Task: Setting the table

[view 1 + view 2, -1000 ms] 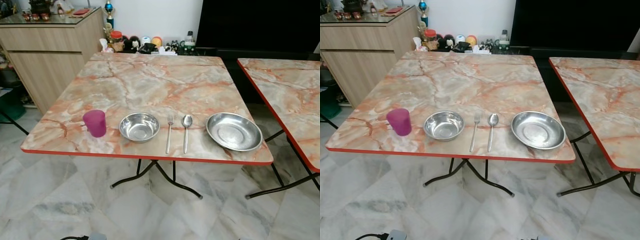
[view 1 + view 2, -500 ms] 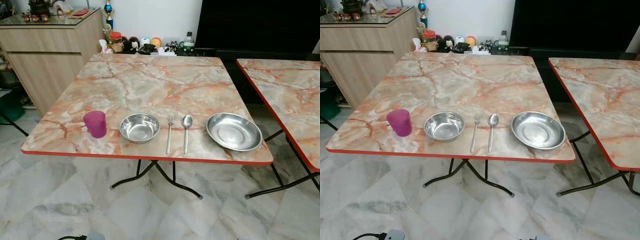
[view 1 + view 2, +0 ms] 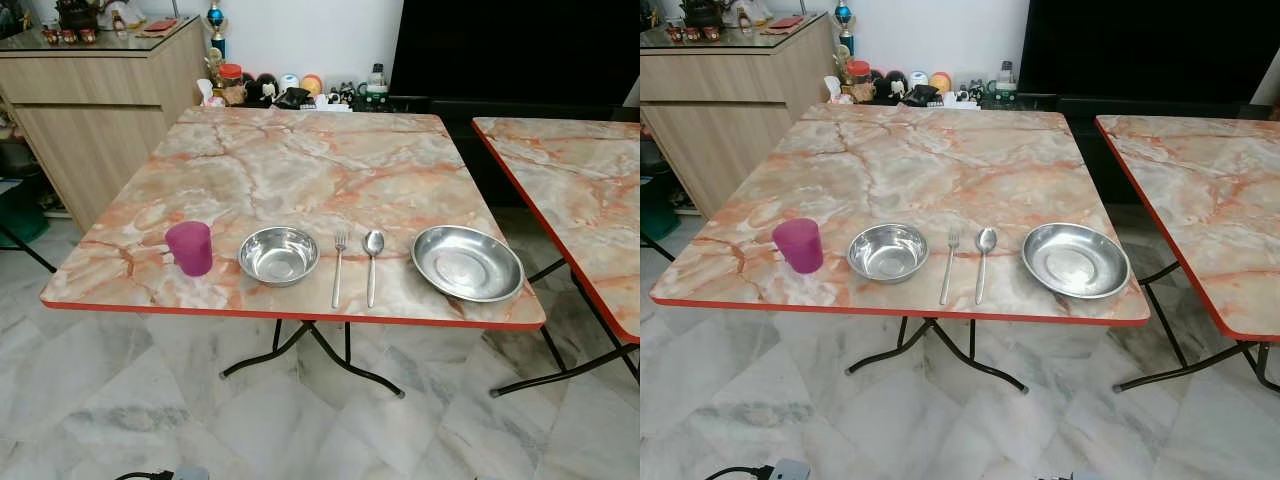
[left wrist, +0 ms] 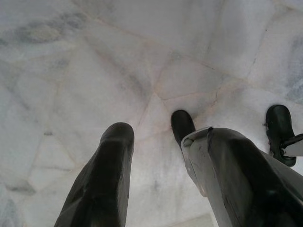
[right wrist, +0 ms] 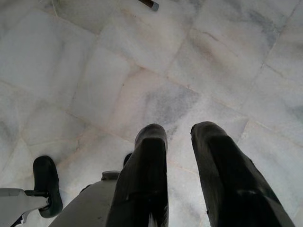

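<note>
Two tools, left tool (image 4: 156, 177) and right tool (image 5: 182, 182), spread over floor (image 5: 156, 61) | cup (image 3: 189, 247), bowl (image 3: 278, 254) on table (image 3: 300, 160)

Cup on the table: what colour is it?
The cup is magenta pink, translucent plastic by the look; clearest in the left eye view.

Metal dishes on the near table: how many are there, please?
2. A steel bowl sits between the pink cup and the fork; a wider steel plate lies right of the spoon, near the table corner. None appears hidden.
</note>
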Controlling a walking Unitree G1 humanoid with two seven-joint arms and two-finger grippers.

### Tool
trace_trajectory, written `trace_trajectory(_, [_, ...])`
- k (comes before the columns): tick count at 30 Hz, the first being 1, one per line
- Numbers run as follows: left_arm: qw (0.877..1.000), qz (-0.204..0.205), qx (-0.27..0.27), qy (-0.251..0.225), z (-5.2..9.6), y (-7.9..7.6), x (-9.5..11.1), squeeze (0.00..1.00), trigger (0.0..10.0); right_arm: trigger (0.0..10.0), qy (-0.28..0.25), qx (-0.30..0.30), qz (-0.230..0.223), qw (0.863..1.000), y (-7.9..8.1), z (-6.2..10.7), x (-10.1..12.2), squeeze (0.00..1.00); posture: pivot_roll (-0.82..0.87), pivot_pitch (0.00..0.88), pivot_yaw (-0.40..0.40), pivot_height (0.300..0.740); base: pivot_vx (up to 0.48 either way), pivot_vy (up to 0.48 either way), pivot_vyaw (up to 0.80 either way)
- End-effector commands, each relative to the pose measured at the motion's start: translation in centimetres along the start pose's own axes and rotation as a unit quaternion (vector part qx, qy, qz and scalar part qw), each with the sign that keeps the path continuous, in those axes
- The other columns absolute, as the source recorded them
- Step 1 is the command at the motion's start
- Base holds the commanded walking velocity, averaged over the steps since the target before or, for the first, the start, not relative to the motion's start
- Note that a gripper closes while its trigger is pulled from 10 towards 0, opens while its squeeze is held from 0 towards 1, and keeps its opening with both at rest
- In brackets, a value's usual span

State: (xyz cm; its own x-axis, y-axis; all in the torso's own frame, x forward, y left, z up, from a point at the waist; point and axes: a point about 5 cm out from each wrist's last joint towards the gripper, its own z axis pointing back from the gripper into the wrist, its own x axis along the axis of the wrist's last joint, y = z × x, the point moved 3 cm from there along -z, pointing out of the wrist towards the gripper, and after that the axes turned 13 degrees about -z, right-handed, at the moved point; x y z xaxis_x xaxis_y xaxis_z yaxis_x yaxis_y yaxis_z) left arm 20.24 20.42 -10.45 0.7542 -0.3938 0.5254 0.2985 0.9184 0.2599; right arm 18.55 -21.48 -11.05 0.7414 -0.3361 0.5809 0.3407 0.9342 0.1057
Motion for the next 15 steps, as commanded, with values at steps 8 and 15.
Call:
trace_trajectory(8, [0.999,0.029,0.022,-0.034,-0.34,1.98,2.84,0.00,10.0,10.0,0.020,0.048,-0.031,0.998,3.31,-0.21,-0.57,0.00,0.08,0.080,-0.046,0.740,0.000,0.000,0.00])
trace_trajectory(15, [0.999,0.029,0.022,-0.034,-0.34,1.98,2.84,0.00,10.0,10.0,0.020,0.048,-0.031,0.998,3.31,-0.21,-0.57,0.00,0.08,0.080,-0.046,0.740,0.000,0.000,0.00])
